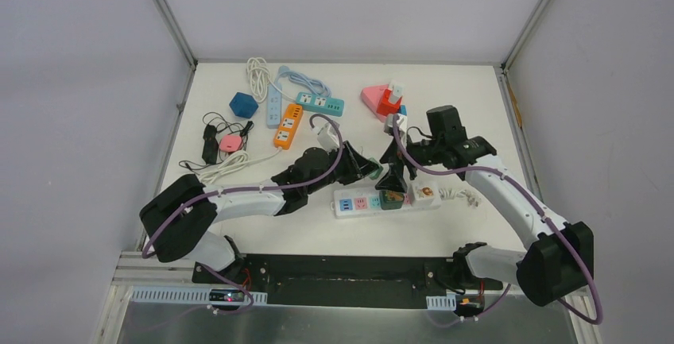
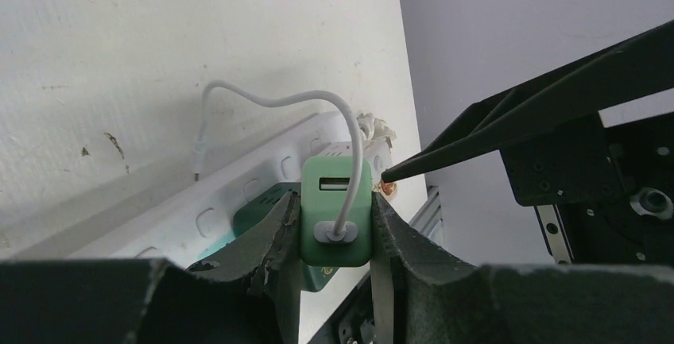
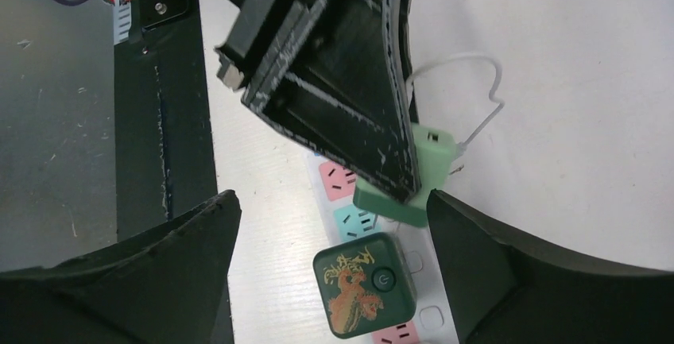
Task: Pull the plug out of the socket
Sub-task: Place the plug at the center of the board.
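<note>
Left pincer (image 2: 335, 209) is clenched on the light green plug (image 3: 435, 147), pinching both sides so I can pass it to the right pincer. Plug's inside that grip, well above the strip; prongs hidden, but it's free. Right pincer (image 3: 334, 201) hangs released over the strip's dark green adapter (image 3: 366, 296), probably to take the plug.
</note>
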You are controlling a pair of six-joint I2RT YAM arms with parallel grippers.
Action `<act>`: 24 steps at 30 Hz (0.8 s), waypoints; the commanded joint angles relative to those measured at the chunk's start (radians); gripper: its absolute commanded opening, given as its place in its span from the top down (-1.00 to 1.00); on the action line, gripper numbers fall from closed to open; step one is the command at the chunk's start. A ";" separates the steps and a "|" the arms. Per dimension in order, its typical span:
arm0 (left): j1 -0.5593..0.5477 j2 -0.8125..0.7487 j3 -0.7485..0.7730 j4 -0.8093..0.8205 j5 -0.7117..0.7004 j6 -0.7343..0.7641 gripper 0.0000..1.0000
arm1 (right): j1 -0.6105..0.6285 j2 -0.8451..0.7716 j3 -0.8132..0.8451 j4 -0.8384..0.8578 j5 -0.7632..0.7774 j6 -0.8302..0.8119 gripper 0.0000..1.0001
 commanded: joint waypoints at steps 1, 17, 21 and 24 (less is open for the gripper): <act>0.000 0.046 0.050 0.122 0.043 -0.096 1.00 | 0.022 0.011 -0.015 0.136 0.006 0.052 -0.81; -0.003 0.040 0.003 0.192 0.028 -0.125 1.00 | 0.051 0.072 0.004 0.121 0.324 0.104 -0.82; -0.002 0.017 -0.015 0.157 -0.002 -0.123 1.00 | -0.020 0.031 0.024 0.077 0.284 0.141 -0.90; -0.003 0.010 -0.016 0.134 -0.012 -0.122 1.00 | -0.048 0.012 0.019 0.089 0.284 0.168 -0.91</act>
